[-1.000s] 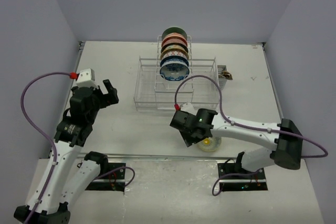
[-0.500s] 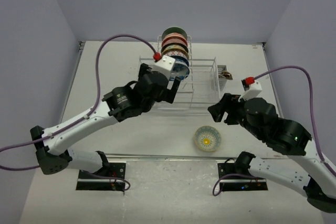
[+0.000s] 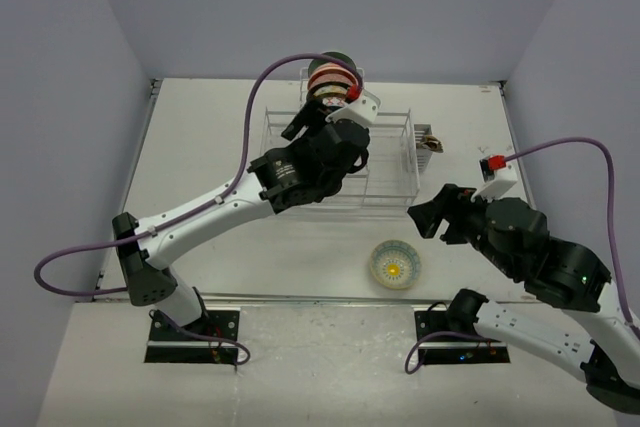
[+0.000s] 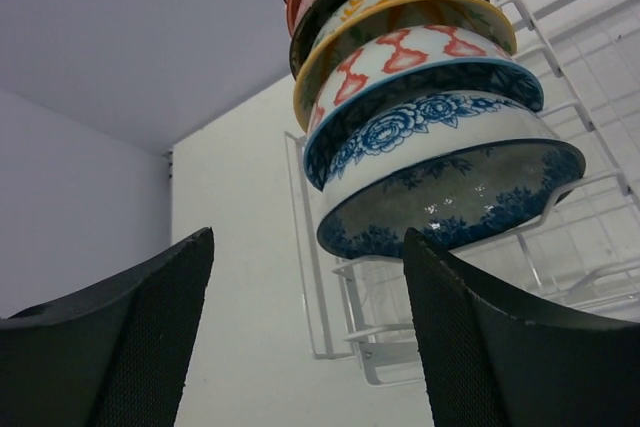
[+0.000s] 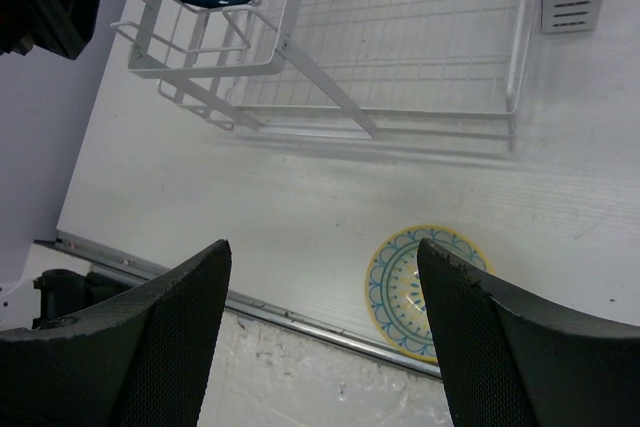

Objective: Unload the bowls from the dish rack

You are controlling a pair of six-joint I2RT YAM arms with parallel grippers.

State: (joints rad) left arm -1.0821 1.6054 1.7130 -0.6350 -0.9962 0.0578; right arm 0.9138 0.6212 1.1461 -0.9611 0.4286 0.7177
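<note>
- Left gripper (image 4: 308,247): fingers spread, holding nothing. It sits at the near end of the row and looks at the bowls (image 4: 400,67) from slightly above. I see no contact.
- Blue bowl (image 4: 450,192): first in line ahead of this gripper, standing on edge in the rack (image 4: 330,322).
- Right gripper (image 5: 322,247): fingers spread, empty, held over the table (image 3: 200,147) in front of the rack.
- Done: one yellow-centred bowl (image 3: 394,263) lies flat near the table's front edge, well apart from the rack.
- Left: I count about six bowls on edge in the central row.
- Judgement: the task is at an early stage. The blue bowl looks like the next to unload.
</note>
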